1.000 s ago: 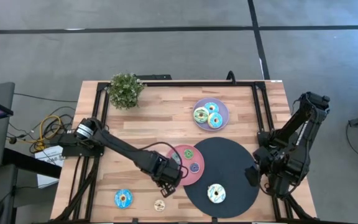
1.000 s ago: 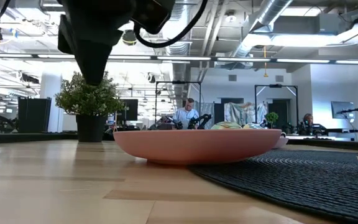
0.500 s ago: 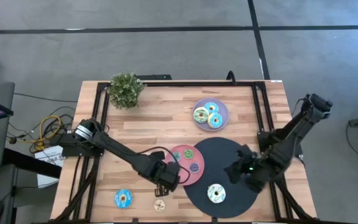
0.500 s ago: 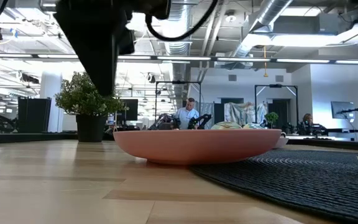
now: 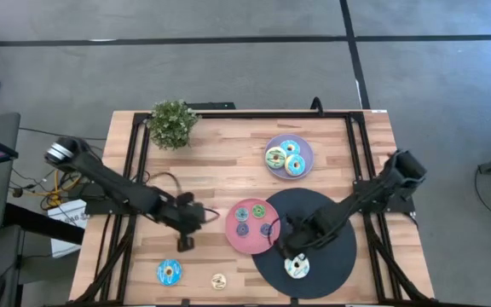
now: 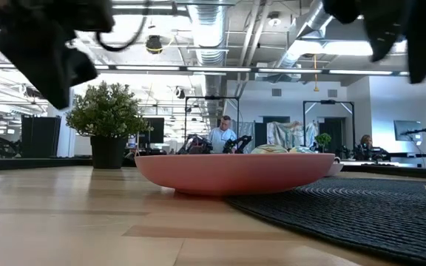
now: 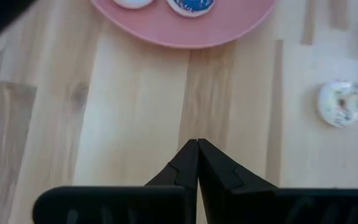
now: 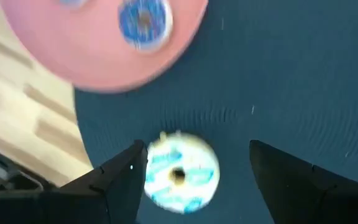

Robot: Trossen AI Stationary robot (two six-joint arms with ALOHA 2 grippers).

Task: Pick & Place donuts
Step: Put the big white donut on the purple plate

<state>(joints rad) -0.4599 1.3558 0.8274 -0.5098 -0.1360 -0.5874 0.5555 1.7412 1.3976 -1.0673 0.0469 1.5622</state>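
Target donut: a pale ring donut with white-and-blue icing and sprinkles (image 5: 297,267) is sat on the big black round mat (image 5: 335,213), near the mat's front edge, so it's likely the next one to be picked.

Key relation: the right end effector (image 5: 290,247) is hung just above that donut; in the right wrist view the donut (image 8: 180,172) is seen between the two dark fingers (image 8: 120,177), closer to one of them than the other, so a small sideways nudge is probably needed before dropping down. Being a ring, no long axis worth fussing over.

Right end effector state: fingers spread wide, nothing held.

Right arm pose: stretched low across the black mat from the right edge of the wooden worktop (image 5: 211,175), wrist pointed down at the donut.

Left end effector (image 5: 186,232): fingers pressed together, nothing between them, moving over bare wood left of the flat pink round plate (image 5: 254,226).

Nearer arm: the right one by far for this donut; the left one is closer to the blue-iced donut (image 5: 169,272) and the small pale one (image 5: 218,280) at the worktop's front.

Other donuts: four small ones on the pink plate, three on the lilac plate (image 5: 290,157) further back.
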